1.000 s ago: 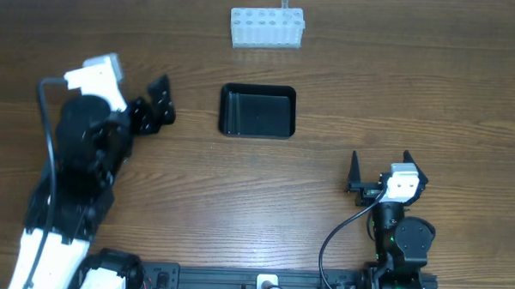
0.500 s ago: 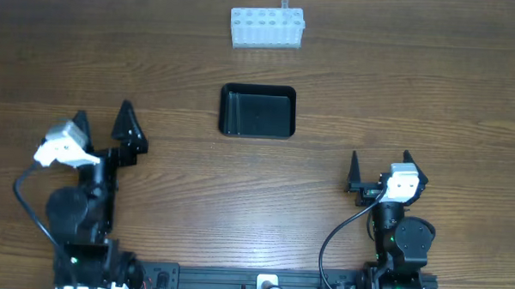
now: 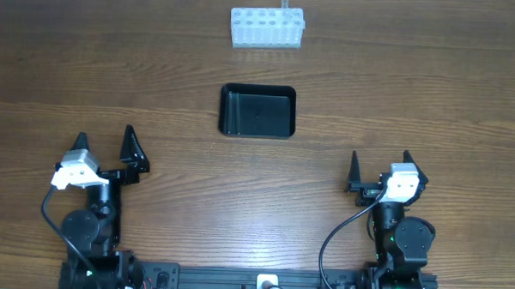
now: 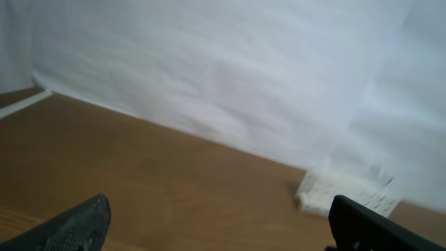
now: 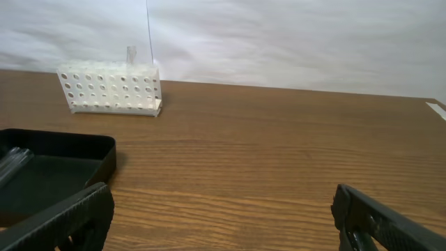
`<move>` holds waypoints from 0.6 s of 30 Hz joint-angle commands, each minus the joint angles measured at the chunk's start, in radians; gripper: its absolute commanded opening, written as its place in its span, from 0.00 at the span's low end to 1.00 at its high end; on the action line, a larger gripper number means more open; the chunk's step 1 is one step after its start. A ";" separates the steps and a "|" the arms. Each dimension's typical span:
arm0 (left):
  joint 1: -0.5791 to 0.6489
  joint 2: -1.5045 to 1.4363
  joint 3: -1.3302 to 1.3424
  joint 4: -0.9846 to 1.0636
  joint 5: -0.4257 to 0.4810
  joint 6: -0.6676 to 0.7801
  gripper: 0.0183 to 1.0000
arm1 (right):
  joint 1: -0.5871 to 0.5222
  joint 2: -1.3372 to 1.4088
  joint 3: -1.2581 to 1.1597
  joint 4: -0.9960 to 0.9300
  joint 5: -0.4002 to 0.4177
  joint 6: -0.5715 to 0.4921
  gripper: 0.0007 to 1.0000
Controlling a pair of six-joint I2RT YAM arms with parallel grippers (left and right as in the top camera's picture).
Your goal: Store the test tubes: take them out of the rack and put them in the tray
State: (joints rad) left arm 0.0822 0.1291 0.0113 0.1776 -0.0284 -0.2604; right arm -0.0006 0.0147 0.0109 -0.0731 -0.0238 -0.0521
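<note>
The white test tube rack [image 3: 267, 28] stands at the far middle of the table, with one clear tube [image 3: 285, 4] upright at its right end. Nearer lies the black tray [image 3: 285, 128]. My left gripper [image 3: 105, 143] sits open near its base at the front left, holding nothing. At the front right my right gripper [image 3: 381, 166] is open and holds nothing too. The right wrist view shows the rack [image 5: 111, 89], its tube [image 5: 131, 54], and the tray [image 5: 104, 157] with a clear tube [image 5: 10, 164] lying inside. In the left wrist view the rack [image 4: 345, 195] is far off beyond the open left gripper [image 4: 223, 240].
Bare wooden table [image 3: 414, 81] lies around the tray and rack. A white backdrop [image 5: 279, 35] rises behind the table's far edge.
The left arm has drawn back from beside the tray's left toward its base, and its gripper now points up the table. The right arm has stayed still.
</note>
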 commanded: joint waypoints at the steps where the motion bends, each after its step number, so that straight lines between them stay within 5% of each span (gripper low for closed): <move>1: 0.007 -0.069 -0.005 -0.124 0.009 0.101 1.00 | -0.005 -0.010 -0.005 -0.004 0.010 0.007 0.99; 18: -0.088 -0.126 -0.005 -0.253 0.017 0.178 1.00 | -0.005 -0.010 -0.005 -0.004 0.010 0.007 0.99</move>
State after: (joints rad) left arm 0.0139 0.0147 0.0101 -0.0723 -0.0246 -0.1066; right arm -0.0006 0.0147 0.0109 -0.0731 -0.0238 -0.0517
